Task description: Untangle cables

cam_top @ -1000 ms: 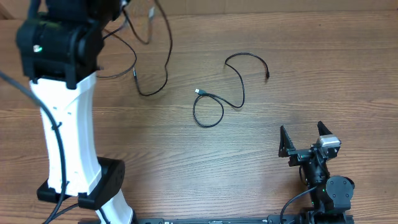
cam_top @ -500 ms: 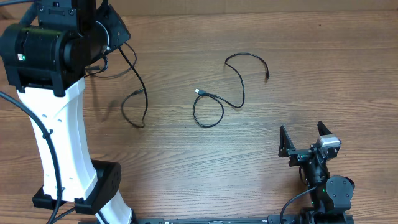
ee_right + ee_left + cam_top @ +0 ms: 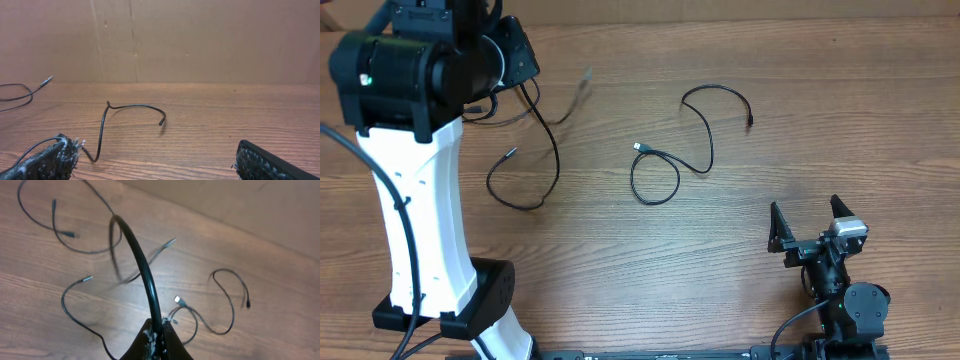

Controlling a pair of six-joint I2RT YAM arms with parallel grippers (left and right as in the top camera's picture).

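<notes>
Left gripper [image 3: 159, 330]: clamped tight on a black cable [image 3: 145, 270] that trails over the bench's [image 3: 620, 270] far-left part.
Right gripper [image 3: 804, 205]: jaws apart, empty, near-right corner.
Loose cable [image 3: 711, 150]: lying looped, mid-bench.

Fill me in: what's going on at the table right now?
The left gripper is shut on a black cable and holds it raised over the left side of the table. Its loose ends trail down to the wood. A separate cable lies free mid-table with one loop in it. The right gripper is open and empty, low at the near right.
</notes>
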